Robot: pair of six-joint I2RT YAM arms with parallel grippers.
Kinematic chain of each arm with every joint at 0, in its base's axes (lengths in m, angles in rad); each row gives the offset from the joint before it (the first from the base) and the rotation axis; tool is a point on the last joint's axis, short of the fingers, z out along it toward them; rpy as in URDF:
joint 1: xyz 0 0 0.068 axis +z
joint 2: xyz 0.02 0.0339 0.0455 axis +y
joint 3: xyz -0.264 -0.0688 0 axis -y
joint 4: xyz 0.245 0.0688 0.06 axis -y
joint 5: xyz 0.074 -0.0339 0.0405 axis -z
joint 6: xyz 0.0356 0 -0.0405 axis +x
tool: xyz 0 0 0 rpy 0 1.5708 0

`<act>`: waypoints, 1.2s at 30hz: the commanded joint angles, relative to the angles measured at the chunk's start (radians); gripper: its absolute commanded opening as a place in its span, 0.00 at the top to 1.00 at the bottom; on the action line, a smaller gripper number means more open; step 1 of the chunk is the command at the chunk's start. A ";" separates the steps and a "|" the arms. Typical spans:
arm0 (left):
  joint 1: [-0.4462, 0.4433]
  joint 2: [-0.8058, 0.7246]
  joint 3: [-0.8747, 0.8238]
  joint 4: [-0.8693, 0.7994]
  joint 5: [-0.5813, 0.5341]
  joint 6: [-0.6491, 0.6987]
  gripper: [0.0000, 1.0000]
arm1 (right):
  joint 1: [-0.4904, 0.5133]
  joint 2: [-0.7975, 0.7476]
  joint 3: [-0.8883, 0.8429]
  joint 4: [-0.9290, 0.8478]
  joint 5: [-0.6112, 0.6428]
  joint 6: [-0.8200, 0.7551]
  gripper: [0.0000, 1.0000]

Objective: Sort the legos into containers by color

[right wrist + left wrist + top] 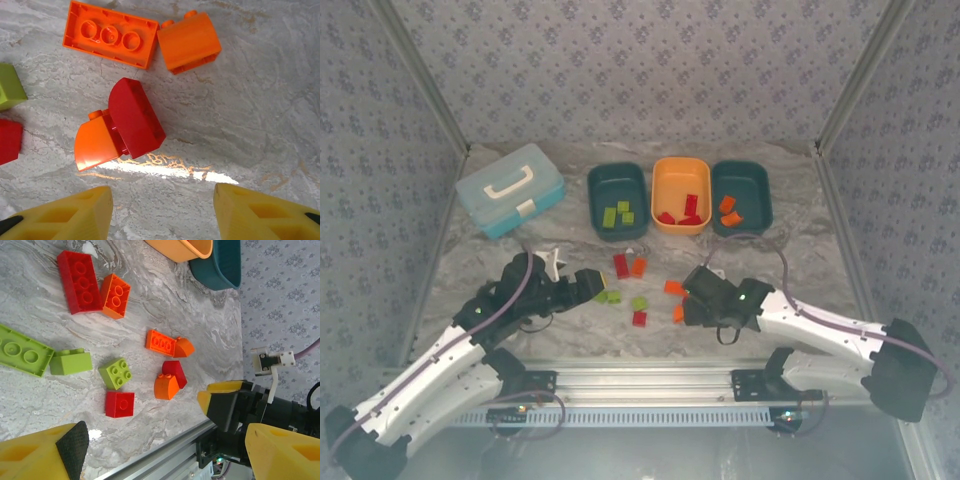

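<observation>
We note the right gripper (162, 195) released, jaws spread with only bare table (240, 100) between them. Just ahead of its tips, shifted toward the jaw on the view's left side, a red curved brick (136, 117) and an orange curved brick (96, 142) lie touching. We judge that their joined long axis slants across the closing line. The left gripper (592, 288), likewise spread and empty, sits farther off by the lime bricks (608, 296).

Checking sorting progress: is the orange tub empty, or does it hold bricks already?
Not empty: the top view shows several red bricks lying inside the orange tub.
</observation>
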 commanded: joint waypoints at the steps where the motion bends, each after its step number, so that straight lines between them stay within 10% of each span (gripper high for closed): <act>1: 0.003 -0.010 0.003 -0.013 -0.014 -0.016 0.16 | -0.031 0.047 0.001 0.078 -0.022 0.025 0.47; 36: 0.000 0.028 0.022 0.018 -0.023 -0.018 0.16 | -0.155 0.223 0.013 0.166 -0.059 0.015 0.55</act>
